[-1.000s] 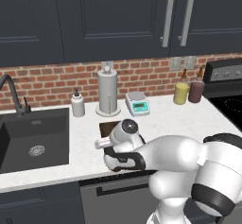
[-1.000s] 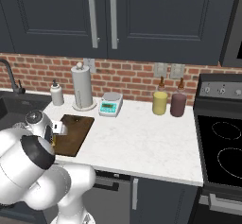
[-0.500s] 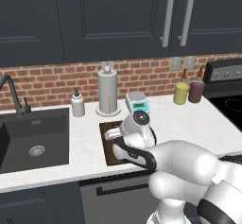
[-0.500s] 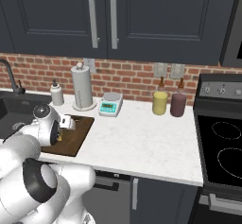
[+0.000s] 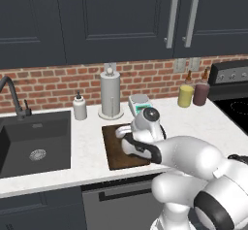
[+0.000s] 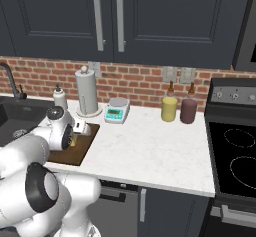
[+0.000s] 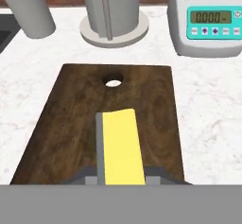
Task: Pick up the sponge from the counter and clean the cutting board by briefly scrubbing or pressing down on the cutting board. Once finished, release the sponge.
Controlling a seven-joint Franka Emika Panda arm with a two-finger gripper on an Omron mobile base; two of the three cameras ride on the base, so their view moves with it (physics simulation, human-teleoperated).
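Sponge (image 7: 120,147): flat yellow block with a grey-green strip down one long side, clamped between the gripper (image 7: 122,175) fingers and sticking out lengthwise over the board (image 7: 61,124); contact with the wood can't be judged. Board: dark brown grained wood, rectangular, small round hole near its far short edge, lying flat on the counter (image 7: 208,105), which is white marbled stone. Just past the board's far edge stands a grey paper-towel holder (image 5: 110,95) on a round base, upright. Left of it a small pale soap bottle (image 5: 79,107), then the dark sink (image 5: 34,141) with a black tap. Right of the holder, a white kitchen scale (image 7: 208,20) with teal panel, display reading 0000. Further right a yellow jar (image 6: 169,108) and a dark maroon jar (image 6: 188,110), side by side near the red brick wall. Black stove (image 6: 235,166) at far right. Arm: white, glossy, elbow bent low over the counter edge, wrist reaching forward above the board. Dark cabinets with metal bar handles above.
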